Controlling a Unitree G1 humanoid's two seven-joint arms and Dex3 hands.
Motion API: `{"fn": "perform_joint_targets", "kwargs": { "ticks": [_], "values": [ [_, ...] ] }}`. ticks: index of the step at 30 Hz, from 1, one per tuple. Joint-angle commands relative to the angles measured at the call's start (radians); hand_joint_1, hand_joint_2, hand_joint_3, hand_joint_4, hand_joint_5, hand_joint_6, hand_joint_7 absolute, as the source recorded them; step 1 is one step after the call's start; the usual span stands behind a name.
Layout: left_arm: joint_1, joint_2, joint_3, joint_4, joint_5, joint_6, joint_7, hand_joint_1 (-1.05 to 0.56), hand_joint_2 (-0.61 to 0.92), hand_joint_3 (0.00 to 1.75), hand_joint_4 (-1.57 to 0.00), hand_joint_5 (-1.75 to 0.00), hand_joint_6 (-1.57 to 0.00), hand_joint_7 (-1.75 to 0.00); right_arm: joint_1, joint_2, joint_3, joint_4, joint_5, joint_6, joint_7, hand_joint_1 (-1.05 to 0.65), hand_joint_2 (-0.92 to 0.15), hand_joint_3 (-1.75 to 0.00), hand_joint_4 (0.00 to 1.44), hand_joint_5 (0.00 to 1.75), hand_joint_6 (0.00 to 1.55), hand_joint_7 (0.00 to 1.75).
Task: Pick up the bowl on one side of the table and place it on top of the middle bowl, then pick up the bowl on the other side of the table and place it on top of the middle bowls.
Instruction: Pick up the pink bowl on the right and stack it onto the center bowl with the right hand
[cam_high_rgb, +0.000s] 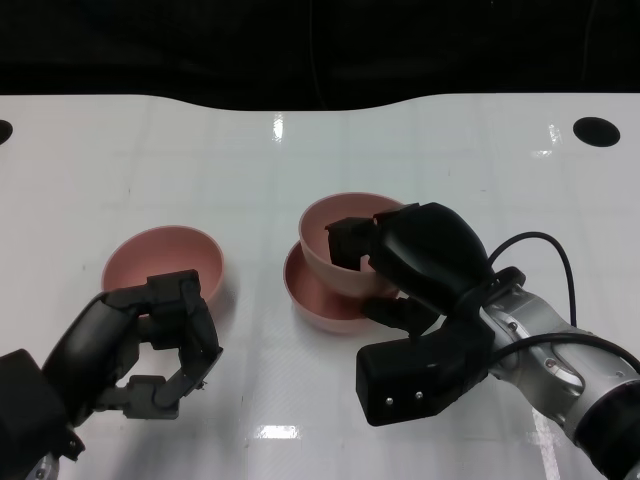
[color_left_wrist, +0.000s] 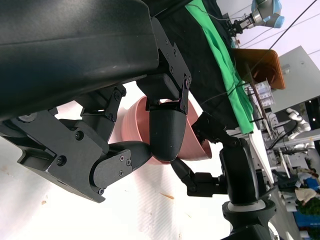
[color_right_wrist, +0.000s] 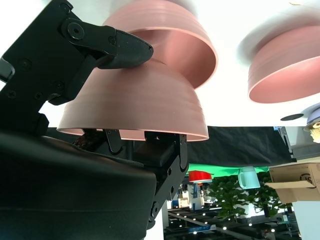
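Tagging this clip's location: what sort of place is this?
Probably a robotics lab or demo floor. Past the white table, the left wrist view shows another robot arm and a humanoid robot; the right wrist view shows a cardboard box.

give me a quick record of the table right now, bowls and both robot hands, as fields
middle bowl: on the white table
held bowl: tilted, sitting in the middle bowl
right robot hand: grips the held bowl's rim
left bowl: alone on the table
left robot hand: near the left bowl, holding nothing
stacking: first bowl being set down, second not yet picked up
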Motion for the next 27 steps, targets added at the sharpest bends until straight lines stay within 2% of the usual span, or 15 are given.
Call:
{"fn": "perform_joint_targets", "kwargs": {
  "ticks": [1,4,8,11,13,15,16,17,18,19,22,24,27],
  "values": [
    [0.0,0.008,0.003,0.013,0.0,-0.037,-0.004,-0.18,0.51,0.97,-0.76,-1.75,-0.71,-1.56,-0.028,0.0,0.006,0.041,0.003,-0.005,-0.013,-0.18,-0.44,-1.14,0.89,1.75,0.79,1.51],
    [0.001,0.01,0.001,0.013,0.002,-0.036,-0.001,-0.19,0.51,0.99,-0.77,-1.75,-0.71,-1.56,-0.03,0.005,0.006,0.062,0.015,-0.015,-0.013,-0.18,-0.45,-1.12,0.88,1.75,0.8,1.42],
    [0.008,0.014,-0.002,-0.008,0.019,-0.009,0.016,-0.22,0.51,0.98,-0.76,-1.75,-0.72,-1.56,-0.034,0.014,0.006,0.099,0.019,-0.038,-0.036,-0.2,-0.49,-1.02,0.84,1.72,0.86,1.21],
    [0.01,0.011,-0.001,-0.015,0.018,-0.001,0.016,-0.21,0.51,0.98,-0.76,-1.75,-0.71,-1.56,-0.038,0.018,0.009,0.116,0.017,-0.05,-0.051,-0.21,-0.53,-0.94,0.88,1.48,0.92,1.01],
    [0.01,0.01,-0.001,-0.014,0.02,-0.006,0.014,-0.21,0.51,0.98,-0.76,-1.75,-0.71,-1.56,-0.041,0.02,0.015,0.123,0.011,-0.046,-0.048,-0.21,-0.54,-0.92,0.89,1.44,0.93,0.96],
    [0.009,0.008,-0.001,-0.008,0.015,-0.015,0.008,-0.21,0.5,0.96,-0.76,-1.75,-0.7,-1.56,-0.044,0.023,0.025,0.129,0.003,-0.034,-0.037,-0.26,-0.66,-0.66,0.94,0.96,0.96,0.65],
    [0.009,0.007,0.0,-0.008,0.015,-0.015,0.01,-0.21,0.52,0.94,-0.76,-1.75,-0.69,-1.57,-0.045,0.025,0.028,0.131,0.001,-0.029,-0.033,-0.27,-0.72,-0.55,0.96,0.82,0.98,0.52],
    [0.009,0.006,-0.001,-0.007,0.014,-0.015,0.011,-0.22,0.54,0.9,-0.76,-1.75,-0.7,-1.57,-0.046,0.026,0.032,0.131,-0.002,-0.023,-0.029,-0.28,-0.76,-0.45,0.95,0.75,0.99,0.41],
    [0.009,0.005,-0.001,-0.007,0.015,-0.016,0.011,-0.23,0.56,0.87,-0.76,-1.75,-0.7,-1.57,-0.046,0.027,0.035,0.132,-0.003,-0.018,-0.026,-0.3,-0.82,-0.34,0.91,0.72,0.98,0.29],
    [0.009,0.005,-0.001,-0.007,0.015,-0.016,0.012,-0.23,0.56,0.86,-0.76,-1.75,-0.7,-1.57,-0.047,0.027,0.038,0.132,-0.003,-0.015,-0.025,-0.3,-0.85,-0.29,0.89,0.72,0.99,0.25],
    [0.01,0.004,-0.001,-0.01,0.017,-0.014,0.014,-0.23,0.58,0.84,-0.76,-1.75,-0.7,-1.57,-0.051,0.027,0.047,0.129,-0.001,-0.002,-0.009,-0.31,-0.89,-0.21,0.87,0.73,1.0,0.18],
    [0.013,0.003,-0.002,-0.018,0.019,-0.008,0.018,-0.22,0.6,0.83,-0.76,-1.75,-0.71,-1.57,-0.057,0.028,0.056,0.123,-0.002,0.016,0.021,-0.39,-0.91,-0.12,0.65,0.57,0.81,0.05],
    [0.014,0.002,-0.002,-0.021,0.02,-0.005,0.019,-0.21,0.61,0.82,-0.76,-1.75,-0.71,-1.57,-0.059,0.028,0.06,0.116,-0.001,0.026,0.036,-0.44,-0.92,-0.09,0.55,0.5,0.73,0.01]
  ]
}}
